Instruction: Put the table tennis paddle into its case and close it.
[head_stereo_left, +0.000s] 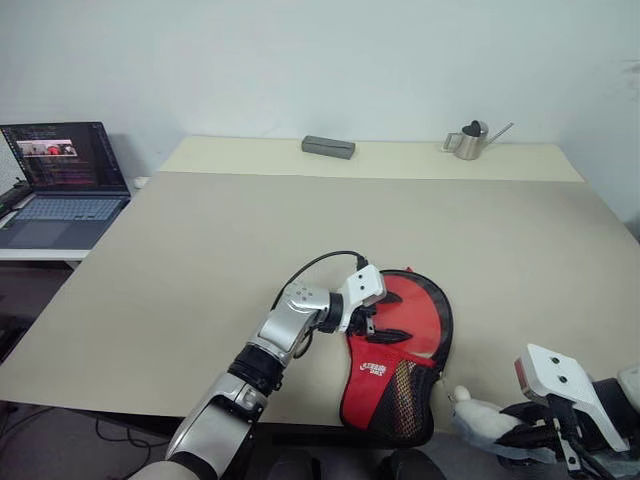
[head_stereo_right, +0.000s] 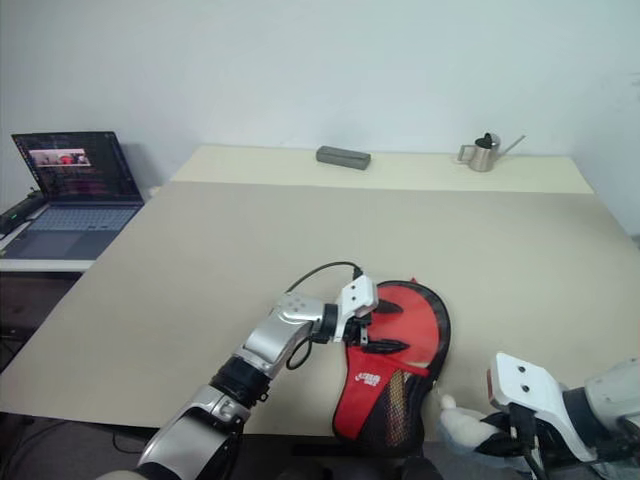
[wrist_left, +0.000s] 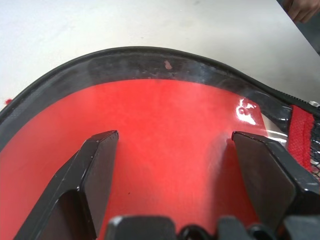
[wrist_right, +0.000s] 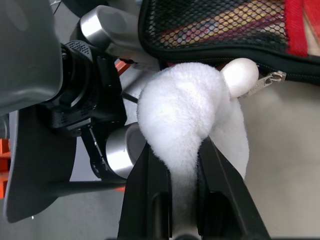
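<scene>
The black case (head_stereo_left: 436, 330) lies at the table's front edge, its mesh pocket end (head_stereo_left: 400, 395) overhanging towards me. The table tennis paddle (wrist_left: 165, 115) is inside, its red face showing through the clear plastic side. Part of its striped handle (wrist_right: 220, 25) shows behind the mesh. My left gripper (head_stereo_left: 384, 318) is open over the round end, with its fingers (wrist_left: 95, 165) spread above the clear plastic. My right gripper (wrist_right: 175, 145) hangs just off the table's edge, shut on a white fluffy tassel (head_stereo_left: 478, 420). That tassel sits by the metal zipper pull (wrist_right: 265, 82) at the case's right side.
An open laptop (head_stereo_left: 65, 185) stands on a side table at the far left. A grey block (head_stereo_left: 328, 147) and a small metal watering can (head_stereo_left: 470, 140) sit along the far edge of the beige table (head_stereo_left: 250, 230).
</scene>
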